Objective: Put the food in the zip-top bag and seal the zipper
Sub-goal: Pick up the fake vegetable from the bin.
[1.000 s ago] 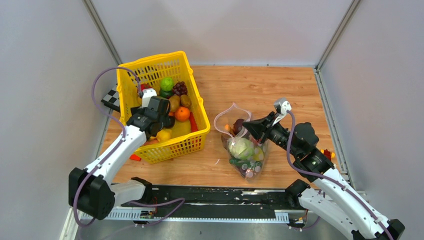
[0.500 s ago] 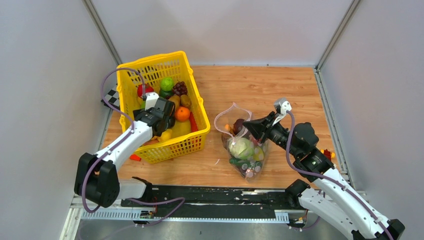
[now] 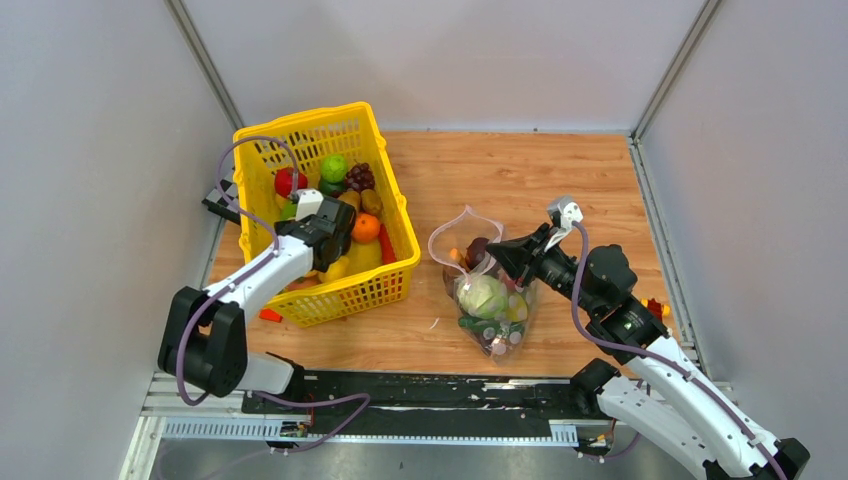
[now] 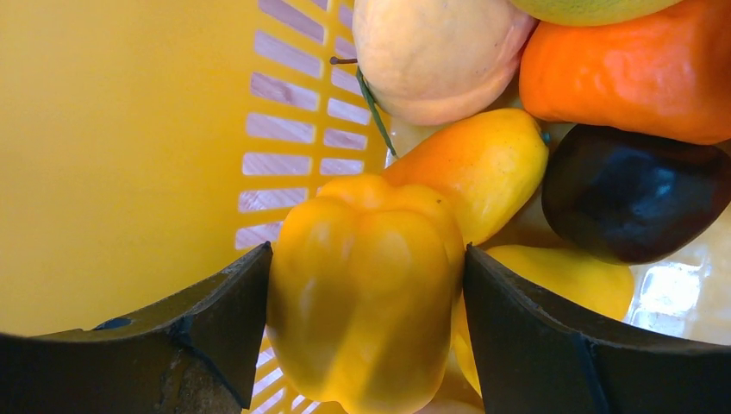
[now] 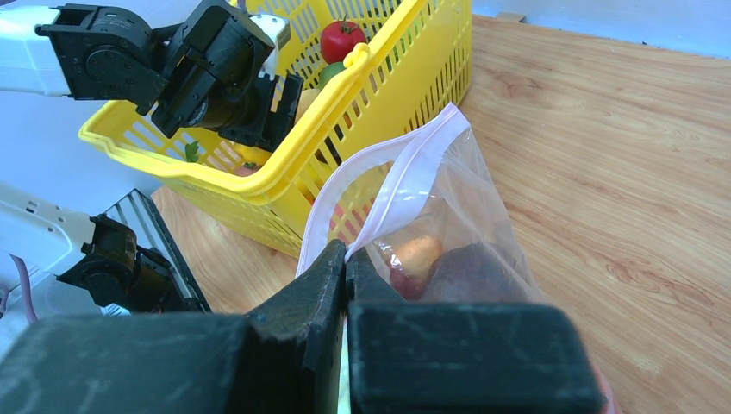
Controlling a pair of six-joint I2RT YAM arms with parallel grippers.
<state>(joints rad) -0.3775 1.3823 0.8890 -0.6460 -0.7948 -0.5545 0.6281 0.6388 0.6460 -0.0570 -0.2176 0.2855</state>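
My left gripper (image 3: 335, 243) is down inside the yellow lattice basket (image 3: 395, 283), and its jaws are closed on a yellow pepper (image 4: 366, 285). Around it lie a dark eggplant (image 4: 634, 191), an orange fruit (image 4: 621, 73) and a pale peach (image 4: 435, 56). My right gripper (image 5: 346, 259) is shut on the pale pink zipper rim (image 5: 405, 177) of the clear zip-top bag (image 3: 490, 300) and holds its mouth (image 3: 455, 235) open. The bag holds a green cabbage (image 3: 483, 296) and other small food.
More food lies in the basket: a red tomato (image 3: 288, 181), a green fruit (image 3: 333, 166), purple grapes (image 3: 359, 177) and an orange (image 3: 364, 227). A small orange-red block (image 3: 655, 307) lies at the right table edge, another (image 3: 269, 315) left of the basket. Walls close in on three sides.
My left gripper has moved down inside the basket. The right arm and the bag have not moved.
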